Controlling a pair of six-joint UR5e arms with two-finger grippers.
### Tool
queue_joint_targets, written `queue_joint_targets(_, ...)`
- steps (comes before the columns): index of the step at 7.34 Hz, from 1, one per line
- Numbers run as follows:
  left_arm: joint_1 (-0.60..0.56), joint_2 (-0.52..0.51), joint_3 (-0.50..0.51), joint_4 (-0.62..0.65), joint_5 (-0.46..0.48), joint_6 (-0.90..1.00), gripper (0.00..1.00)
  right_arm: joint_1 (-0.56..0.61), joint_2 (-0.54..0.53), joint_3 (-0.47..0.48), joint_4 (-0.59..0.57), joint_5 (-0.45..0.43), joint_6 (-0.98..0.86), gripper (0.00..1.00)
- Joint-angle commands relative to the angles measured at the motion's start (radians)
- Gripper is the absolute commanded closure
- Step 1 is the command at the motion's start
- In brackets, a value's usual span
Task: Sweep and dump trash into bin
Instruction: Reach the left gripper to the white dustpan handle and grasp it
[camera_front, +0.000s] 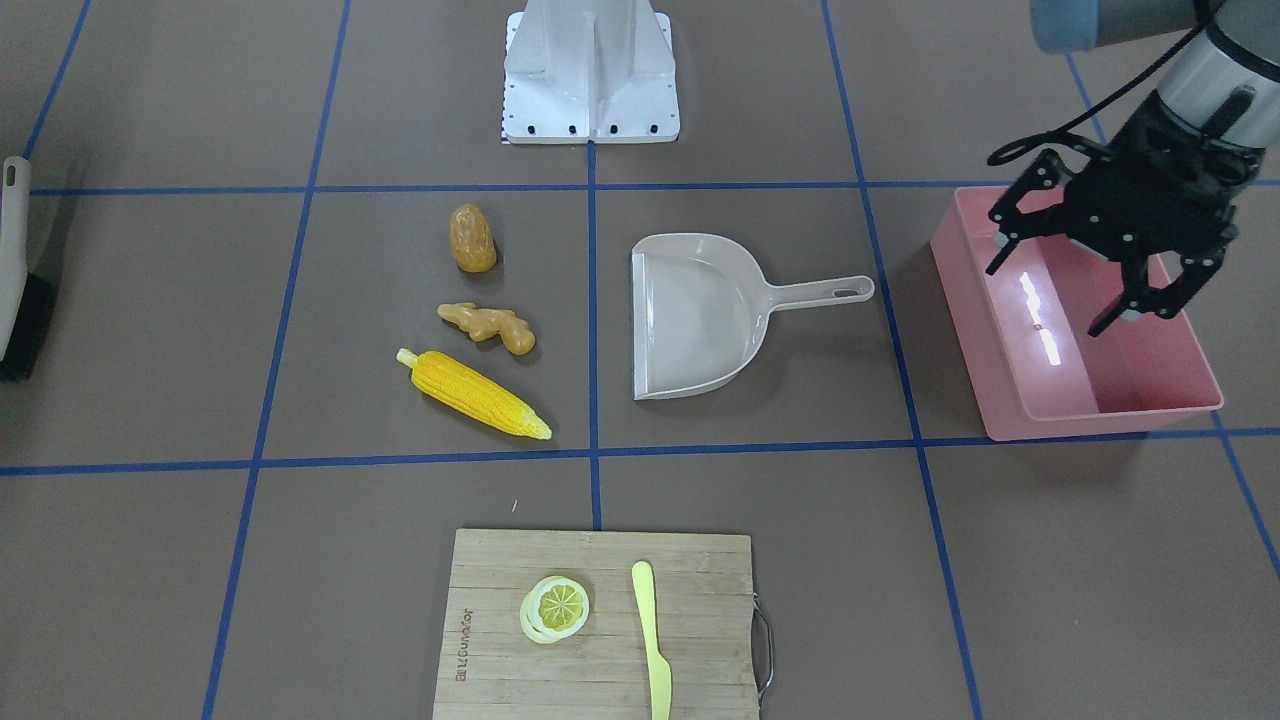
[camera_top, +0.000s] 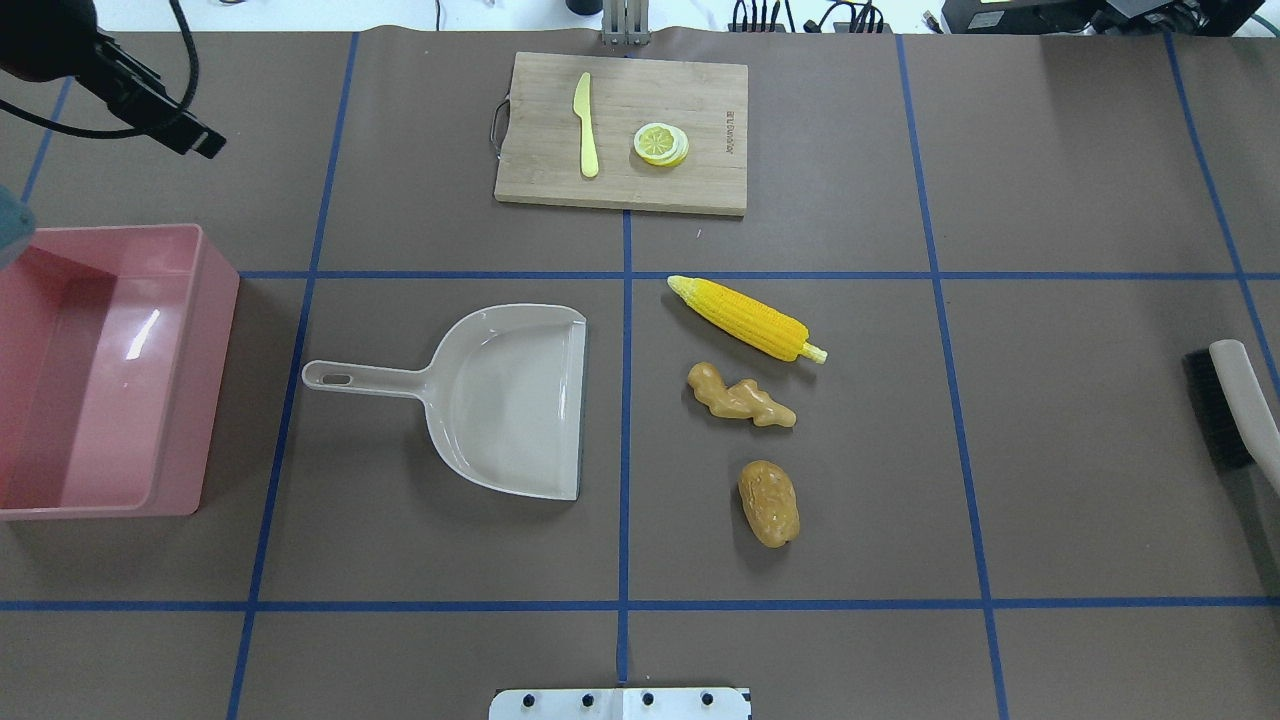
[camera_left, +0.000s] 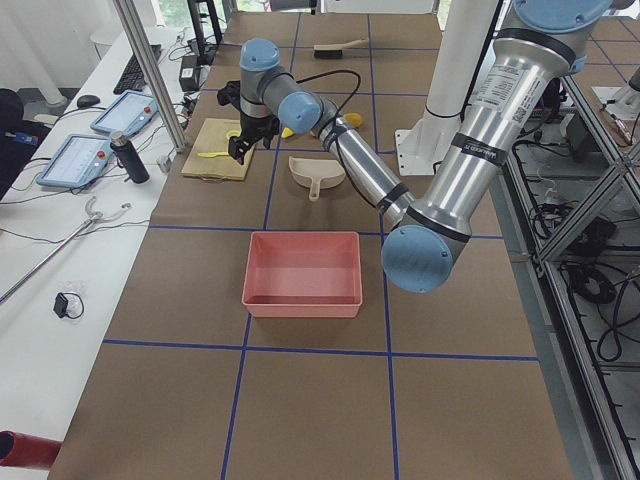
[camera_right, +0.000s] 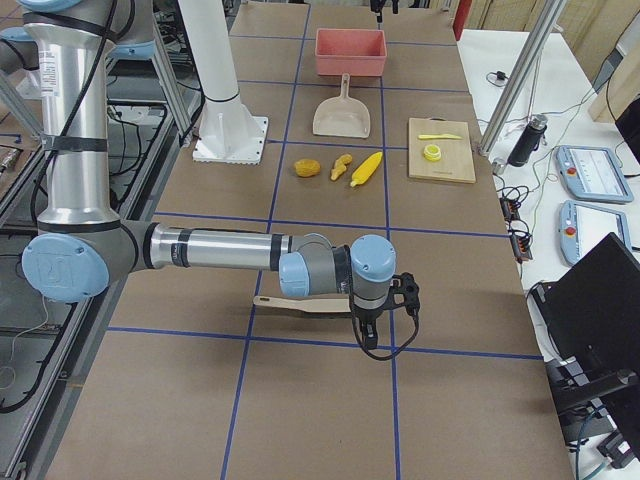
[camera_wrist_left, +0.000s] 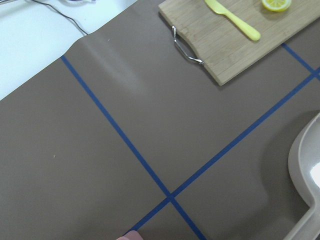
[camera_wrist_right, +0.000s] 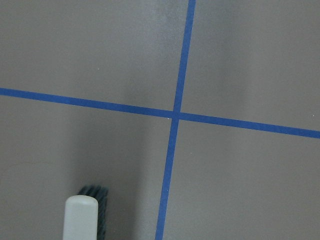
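Trash beside dustpan; left tool spread near bin; right tool open; board engraving unreadable.

- The brown tabletop fills most of the view, marked by two blue tape lines that cross near the bottom middle.
- A wooden cutting board lies at the top right, its metal handle on the near end.
- A pale yellow knife and a lemon slice, cut off by the top edge, rest on the board.
- The curved beige rim of a dustpan shows at the lower right.
- A pink corner of the bin peeks in at the bottom edge.
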Motion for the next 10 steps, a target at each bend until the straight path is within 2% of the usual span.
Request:
queue_joint_targets(1, 0.072, -0.039, -0.008, -0.003, 0.005, 0.007, 0.02, 0.001, 0.0, 0.001, 0.004, -0.001, 0.004, 0.0)
queue_joint_targets(3, 0.088, -0.048, -0.015, -0.019, 0.018, 0.085, 0.02, -0.001, 0.001, 0.022, -0.038, -0.003, 0.006, 0.0)
queue_joint_targets(5, 0.086, -0.042, -0.021, -0.027, 0.002, 0.174, 0.02, -0.022, -0.008, 0.129, -0.158, -0.008, 0.07, 0.0)
queue_joint_targets(7, 0.172, -0.037, -0.003, -0.1, 0.013, 0.182, 0.02, -0.079, -0.06, 0.163, -0.157, -0.008, 0.163, 0.0)
queue_joint_targets(8, 0.239, -0.033, 0.036, -0.263, 0.015, 0.191, 0.02, -0.126, -0.13, 0.181, -0.085, -0.011, 0.228, 0.0)
queue_joint_targets(9, 0.261, -0.013, 0.088, -0.418, 0.01, 0.191, 0.02, -0.168, -0.17, 0.186, 0.075, -0.008, 0.41, 0.0)
queue_joint_targets(10, 0.287, 0.007, 0.128, -0.544, 0.005, 0.193, 0.02, -0.214, -0.26, 0.185, 0.259, -0.008, 0.465, 0.0)
